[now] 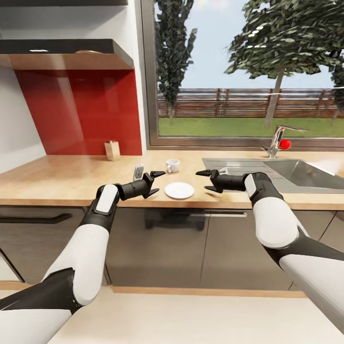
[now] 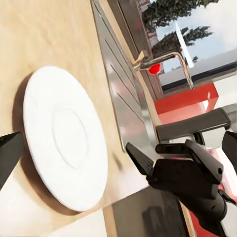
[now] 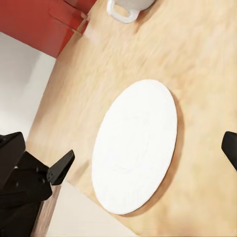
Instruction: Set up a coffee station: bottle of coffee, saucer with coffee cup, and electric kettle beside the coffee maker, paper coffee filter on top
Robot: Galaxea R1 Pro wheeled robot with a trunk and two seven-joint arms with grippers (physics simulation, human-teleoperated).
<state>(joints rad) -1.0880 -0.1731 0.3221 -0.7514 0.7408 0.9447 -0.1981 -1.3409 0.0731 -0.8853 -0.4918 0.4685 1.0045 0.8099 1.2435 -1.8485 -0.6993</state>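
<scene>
Your left wrist camera shows the white saucer lying flat and bare on the wooden counter, near its front edge. Beyond it you see the right tool, fingers spread, the steel sink and the faucet.

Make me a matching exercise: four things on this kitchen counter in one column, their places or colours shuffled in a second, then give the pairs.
1. saucer
2. coffee cup
3. tap knob
4. sink

A. red, by the window
B. flat on the wood between both grippers
C. steel, set into the counter on the right
D. white, standing behind the saucer

Pairs: 1-B, 2-D, 3-A, 4-C
</scene>
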